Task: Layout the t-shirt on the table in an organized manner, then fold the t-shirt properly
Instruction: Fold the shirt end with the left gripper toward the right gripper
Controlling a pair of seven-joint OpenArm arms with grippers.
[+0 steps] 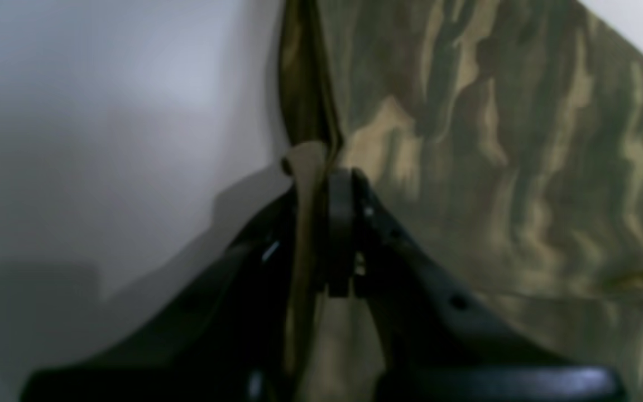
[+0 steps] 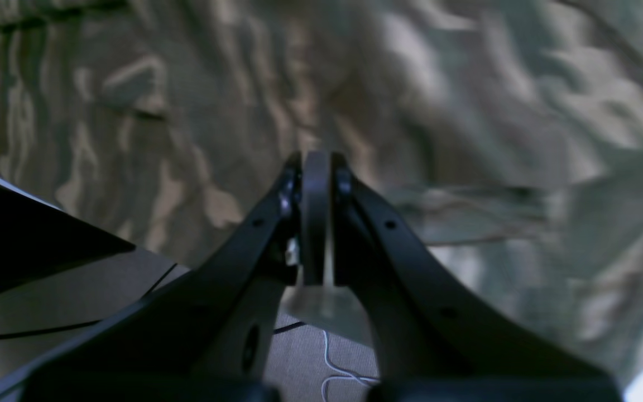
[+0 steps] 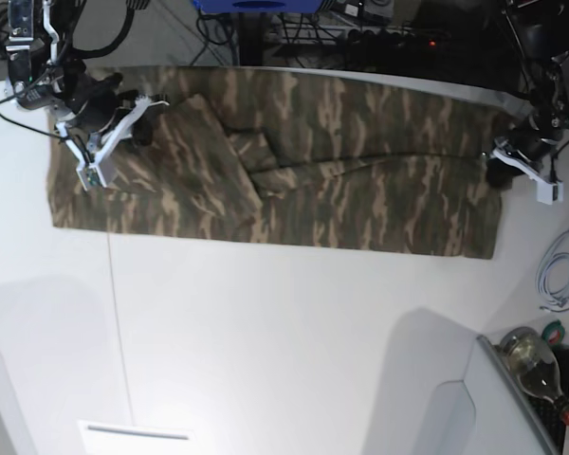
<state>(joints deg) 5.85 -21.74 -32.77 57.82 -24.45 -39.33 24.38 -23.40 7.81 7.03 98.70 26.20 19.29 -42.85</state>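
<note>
Presently catalogued: one t-shirt (image 3: 360,180), camouflage olive, brown and tan, spread wide across the upper part of the base view on the white table (image 3: 266,341), its lower hem running nearly straight, a folded flap near upper left. Left gripper (image 1: 330,173), at the shirt's right edge in the base view: jaws pressed together, pinching the cloth's edge. Right gripper (image 2: 316,159), over the shirt's upper left corner: jaws pressed together; whether cloth is caught between them, cannot tell.
</note>
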